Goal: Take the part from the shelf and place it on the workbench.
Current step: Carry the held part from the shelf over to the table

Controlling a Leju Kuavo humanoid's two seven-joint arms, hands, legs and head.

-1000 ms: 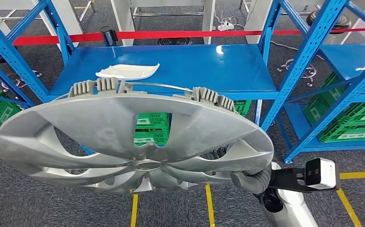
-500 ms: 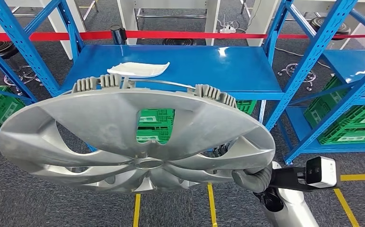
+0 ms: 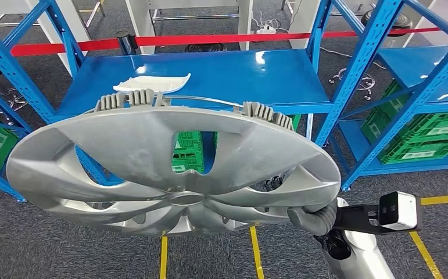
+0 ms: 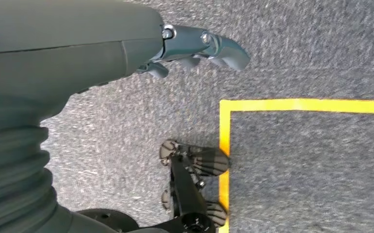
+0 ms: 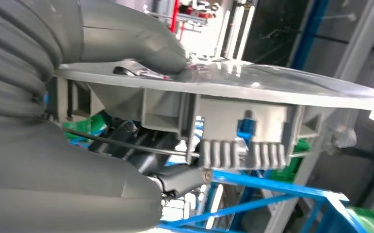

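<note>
Head view shows us our right hand (image 3: 313, 218) at the lower right of the frame, its grey thumb laid over the rim of the silver hubcap (image 3: 151, 151) and its fingers tucked beneath, so the hand is clamped on the part's edge. Our right arm (image 3: 358, 258) rises from the bottom right corner, with the wrist camera (image 3: 397, 210) jutting out to the right of the hand. From that grip the hubcap spreads leftward across the middle of the frame, tilted with its spoked face toward us and its ribbed clips standing up along the far rim. Through its openings we see green crates (image 3: 187, 152). Behind it, in the upper half of the frame, stands the blue shelf (image 3: 256, 72), with a white curved piece (image 3: 150, 85) lying on its deck at upper left of centre, and a red strap (image 3: 221, 38) running across the top. Yellow floor lines (image 3: 256, 247) run on the grey carpet at the bottom. In the right wrist view our thumb (image 5: 141, 41) presses on the upper face of the hubcap (image 5: 252, 77) while darker fingers (image 5: 180, 177) sit under it, the ribbed clips hanging below the rim. In the left wrist view our left hand (image 4: 194, 46) hangs over the grey carpet with its fingers apart, holding nothing, near a yellow line (image 4: 291, 105) at the right of the frame.
</note>
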